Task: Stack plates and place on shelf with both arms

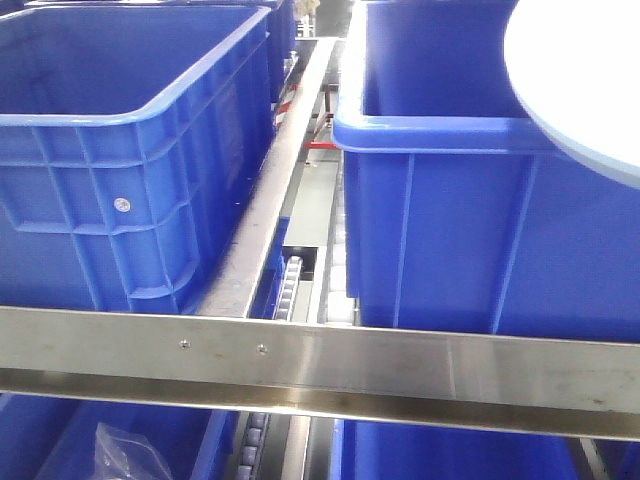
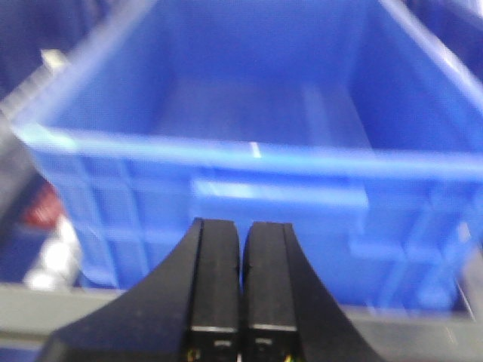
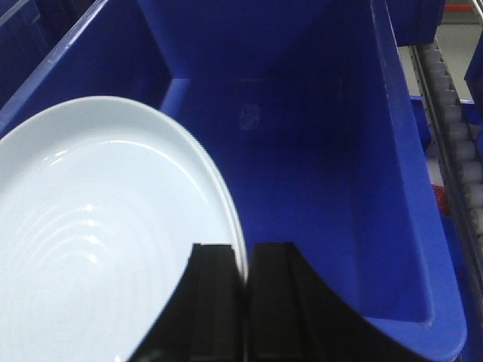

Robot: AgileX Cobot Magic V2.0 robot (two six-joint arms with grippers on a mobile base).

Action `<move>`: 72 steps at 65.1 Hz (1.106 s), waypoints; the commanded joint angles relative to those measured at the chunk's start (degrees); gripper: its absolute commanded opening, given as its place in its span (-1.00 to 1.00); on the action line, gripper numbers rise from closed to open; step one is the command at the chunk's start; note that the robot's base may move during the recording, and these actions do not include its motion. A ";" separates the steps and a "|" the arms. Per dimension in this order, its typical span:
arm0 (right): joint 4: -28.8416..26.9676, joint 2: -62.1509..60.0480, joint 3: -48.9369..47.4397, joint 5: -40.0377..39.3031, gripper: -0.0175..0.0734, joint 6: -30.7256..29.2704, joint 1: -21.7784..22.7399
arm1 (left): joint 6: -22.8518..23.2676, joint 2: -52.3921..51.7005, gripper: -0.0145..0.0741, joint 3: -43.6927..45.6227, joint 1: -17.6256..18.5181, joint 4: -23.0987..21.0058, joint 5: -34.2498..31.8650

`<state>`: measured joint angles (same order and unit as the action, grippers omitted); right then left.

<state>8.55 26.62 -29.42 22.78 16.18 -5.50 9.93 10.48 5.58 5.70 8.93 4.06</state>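
Overhead, the right claw (image 3: 243, 302) pinches a plate (image 3: 98, 226) by the rim, above the right crate (image 3: 339, 188) on the shelf (image 1: 320, 365), at two o'clock; the left claw (image 2: 241, 286) is closed, empty.

The left claw (image 2: 241, 302) is held with its fingers pressed together, empty. The right claw (image 3: 243, 302) is clamped on a plate (image 3: 98, 226) rim.

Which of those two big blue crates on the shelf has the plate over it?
The right crate: the pale plate, pinched by the right hand, hangs over its open top. The left crate has nothing above it.
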 commanded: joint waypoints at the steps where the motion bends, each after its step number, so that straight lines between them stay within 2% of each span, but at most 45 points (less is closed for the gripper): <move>1: 0.63 0.15 -1.85 -5.75 -0.49 -0.03 0.29 | 0.12 -1.83 -0.48 0.76 -0.53 -0.20 -5.15; 22: 0.63 0.15 -1.85 -5.75 -0.49 -0.03 0.29 | 0.12 -5.21 -0.48 -2.52 -0.53 -1.36 -5.31; 30: 0.63 0.15 -1.85 -5.75 -0.49 -0.03 0.29 | 0.22 -5.21 -0.48 -2.52 -0.53 -3.09 -6.03; 72: 0.63 0.15 -1.85 -5.75 -0.49 -0.03 0.29 | 0.22 -5.21 -0.48 -2.56 -0.53 -3.11 -6.43</move>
<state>8.55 26.62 -29.42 22.78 16.18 -5.50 9.93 4.77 1.42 5.35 6.33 2.85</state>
